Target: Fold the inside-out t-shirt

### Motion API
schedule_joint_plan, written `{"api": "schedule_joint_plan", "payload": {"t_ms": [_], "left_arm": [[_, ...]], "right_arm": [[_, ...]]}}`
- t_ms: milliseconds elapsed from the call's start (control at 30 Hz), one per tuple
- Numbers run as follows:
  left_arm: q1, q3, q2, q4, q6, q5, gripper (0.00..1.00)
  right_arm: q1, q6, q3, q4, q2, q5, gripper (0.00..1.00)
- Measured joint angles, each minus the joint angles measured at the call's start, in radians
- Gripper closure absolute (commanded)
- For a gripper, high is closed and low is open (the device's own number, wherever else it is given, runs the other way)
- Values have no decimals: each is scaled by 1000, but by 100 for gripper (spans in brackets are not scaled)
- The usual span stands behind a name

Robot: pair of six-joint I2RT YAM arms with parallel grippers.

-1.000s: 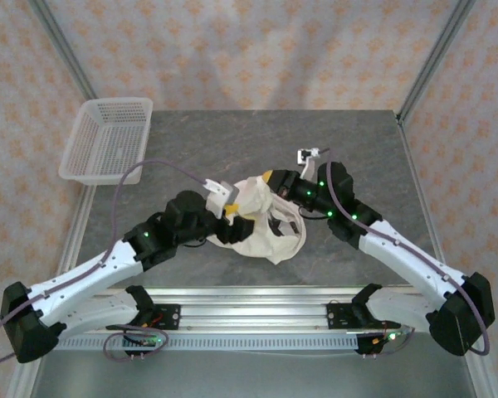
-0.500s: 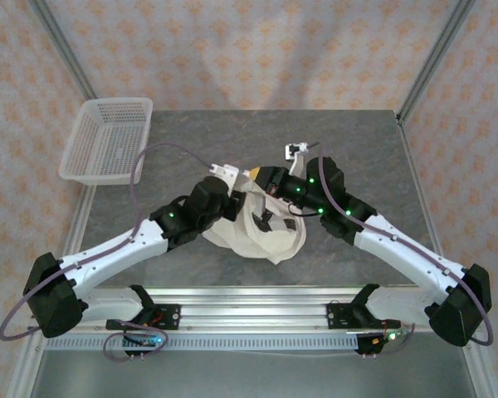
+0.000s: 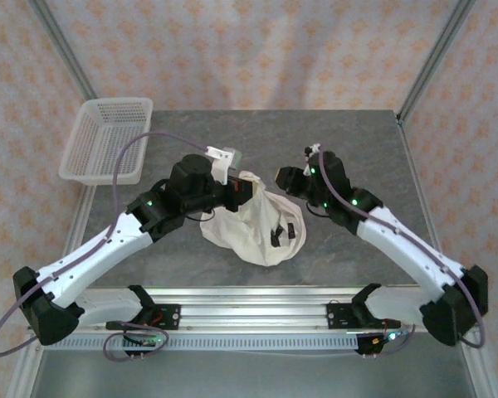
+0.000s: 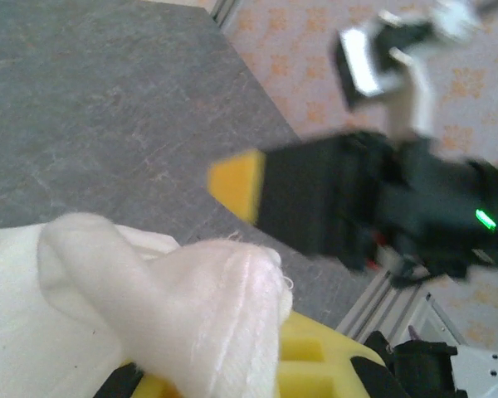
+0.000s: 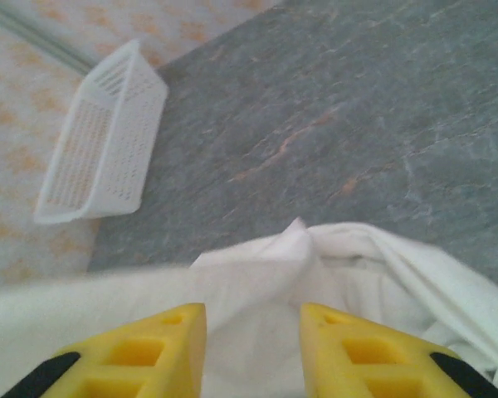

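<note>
The inside-out t-shirt (image 3: 253, 225) lies bunched in a cream heap at the table's middle. My left gripper (image 3: 249, 191) is shut on the heap's upper edge. In the left wrist view the cloth (image 4: 174, 307) drapes over my yellow finger (image 4: 324, 352). My right gripper (image 3: 280, 177) hovers just right of that spot, open and apart from the fabric. In the right wrist view its yellow fingers (image 5: 145, 352) stand wide, with the t-shirt (image 5: 315, 265) lying below the gap (image 5: 253, 336), ungripped. The right gripper's black body (image 4: 349, 195) also crosses the left wrist view.
A white mesh basket (image 3: 108, 139) sits at the table's far left corner and shows in the right wrist view as well (image 5: 95, 157). Bare grey tabletop (image 3: 349, 137) stretches behind and to both sides of the heap. The metal rail (image 3: 249, 315) runs along the near edge.
My left gripper has closed on the t-shirt's upper edge and shifted back and right. My right gripper has opened, let the cloth go and drawn away to the right.
</note>
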Motion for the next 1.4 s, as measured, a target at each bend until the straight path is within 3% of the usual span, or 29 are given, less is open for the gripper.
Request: {"api": "schedule_joint_plan", "payload": {"t_ms": [100,200,367,400,433,500,533,567,633,700,767,933,1067,1200,1300,1400], "left_arm": [[19,46,29,-58,-63,-5,100],[26,68,47,-97,-116,-8,100],[26,103,56,-138,-182,5,100],[26,108,56,-139,-190,11,100],[26,115,56,-143,-201,16,100],[26,123,55,-151,-210,16,100],[28,129,55,-175,-211,-7,100],[39,135,55,-198,-208,-19,100],[51,156,55,-240,-202,-51,100],[68,180,55,-280,-179,-89,84],[108,188,58,-304,-143,-133,60],[225,163,114,-301,-51,-193,39],[248,51,90,-300,19,-182,29],[238,-102,-69,-248,101,-70,25],[174,-163,-166,-217,158,-49,25],[88,-189,-161,-178,208,-84,29]], "right_arm": [[142,-78,-152,85,-219,50,49],[260,-156,-236,162,-308,77,38],[354,-293,-132,192,-61,132,36],[354,-312,-113,197,-10,156,38],[354,-337,-93,203,43,189,48],[354,-380,-60,206,127,243,84],[354,-391,-45,207,157,259,98],[353,-402,-29,206,177,260,100],[352,-409,-14,211,195,228,100],[350,-404,-14,223,192,146,100],[341,-372,-23,266,180,22,100],[260,-233,-101,340,92,-160,100],[159,-136,-134,346,24,-170,100],[109,-87,-134,349,13,-185,100],[83,-62,-134,347,17,-204,100],[78,-45,-122,338,31,-224,100]]}}
